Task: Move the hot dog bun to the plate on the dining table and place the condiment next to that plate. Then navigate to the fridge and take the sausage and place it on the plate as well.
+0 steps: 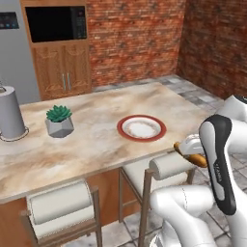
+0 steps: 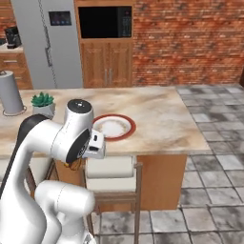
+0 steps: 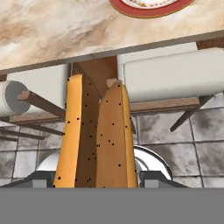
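My gripper (image 3: 98, 178) is shut on the hot dog bun (image 3: 97, 135), a tan split bun with dark specks that stands up between the fingers in the hand view. The gripper (image 1: 189, 146) hovers just off the near edge of the dining table (image 1: 87, 144), above a stool, with the bun (image 1: 194, 157) poking out below it. The white plate with a red-brown rim (image 1: 141, 128) lies on the table, a short way beyond the gripper; the plate (image 3: 151, 5) also shows at the top of the hand view. The grey fridge (image 2: 43, 43) stands at the back. The condiment and the sausage are out of view.
Cushioned stools (image 1: 166, 166) (image 1: 60, 205) are tucked along the table's near side. A potted plant (image 1: 59, 120) and a grey paper towel roll (image 1: 10, 113) stand on the table's left part. A wooden cabinet with a microwave (image 2: 106, 23) and brick walls are behind.
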Controlling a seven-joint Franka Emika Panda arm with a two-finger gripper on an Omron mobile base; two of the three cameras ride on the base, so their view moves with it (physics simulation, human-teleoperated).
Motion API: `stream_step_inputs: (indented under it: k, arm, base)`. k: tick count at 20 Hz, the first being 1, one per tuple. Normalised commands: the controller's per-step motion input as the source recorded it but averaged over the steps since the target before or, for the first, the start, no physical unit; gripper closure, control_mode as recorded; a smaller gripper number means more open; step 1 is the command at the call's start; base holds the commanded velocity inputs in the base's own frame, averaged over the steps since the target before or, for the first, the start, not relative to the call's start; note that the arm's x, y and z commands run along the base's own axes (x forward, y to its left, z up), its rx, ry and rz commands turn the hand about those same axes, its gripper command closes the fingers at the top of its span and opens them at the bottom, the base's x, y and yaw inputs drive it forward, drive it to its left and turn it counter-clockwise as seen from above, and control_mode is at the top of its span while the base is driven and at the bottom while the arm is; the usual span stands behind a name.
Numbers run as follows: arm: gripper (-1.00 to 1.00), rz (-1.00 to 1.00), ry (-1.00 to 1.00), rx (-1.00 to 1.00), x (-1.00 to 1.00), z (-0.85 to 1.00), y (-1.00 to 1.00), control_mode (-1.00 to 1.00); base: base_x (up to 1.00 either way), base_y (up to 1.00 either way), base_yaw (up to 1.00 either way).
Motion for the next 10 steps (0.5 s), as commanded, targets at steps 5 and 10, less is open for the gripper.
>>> stream_step_inputs:
  k: [5, 10]
  arm:
    - [1.0, 0.0, 0.0, 0.0, 0.0, 0.0, 0.0, 1.0]
    - [1.0, 0.0, 0.0, 0.0, 0.0, 0.0, 0.0, 1.0]
  base:
    - [0.83, -0.3, 0.27]
    - [0.79, -0.26, 0.28]
